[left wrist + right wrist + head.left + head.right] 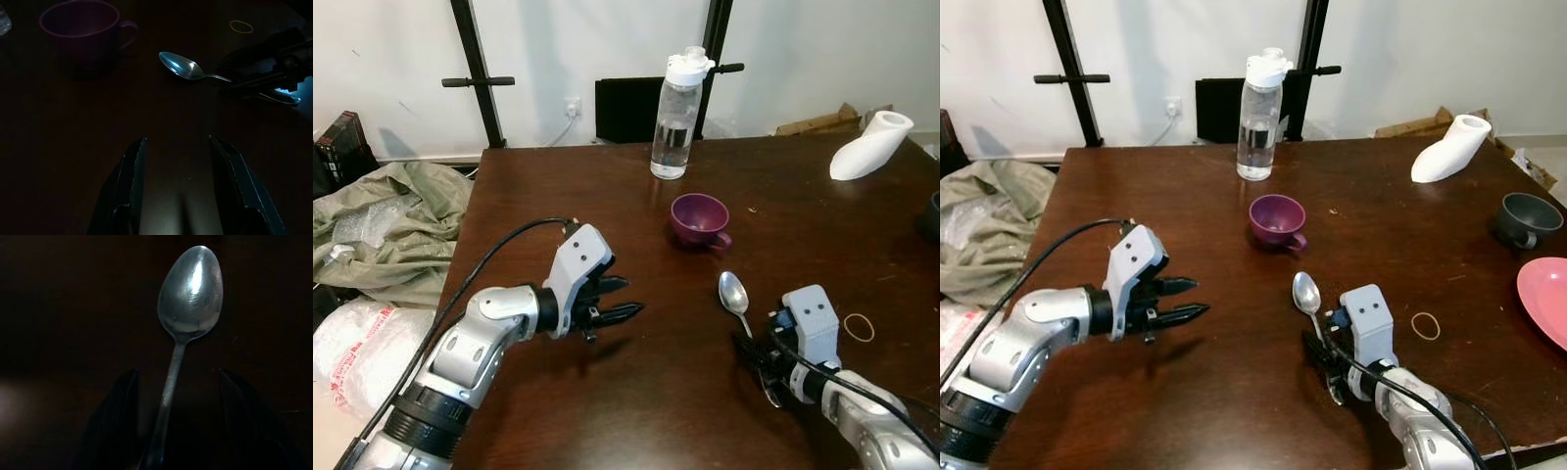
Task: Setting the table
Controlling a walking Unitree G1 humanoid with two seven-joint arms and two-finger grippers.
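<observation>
A metal spoon (734, 292) lies on the dark wooden table (558, 196), bowl pointing away from me. My right gripper (1320, 351) is low over the spoon's handle. In the right wrist view its fingers (122, 396) stand open on either side of the handle (168, 382) without closing on it. My left gripper (631, 298) hovers open and empty above the table, left of the spoon and pointing right. A purple cup (700, 220) stands upright just beyond the spoon.
A clear water bottle (677, 116) stands behind the cup. A white object (869, 145) lies at the far right. A grey cup (1525, 217) and a pink plate (1547, 299) sit at the right edge. A rubber band (1425, 325) lies by my right arm.
</observation>
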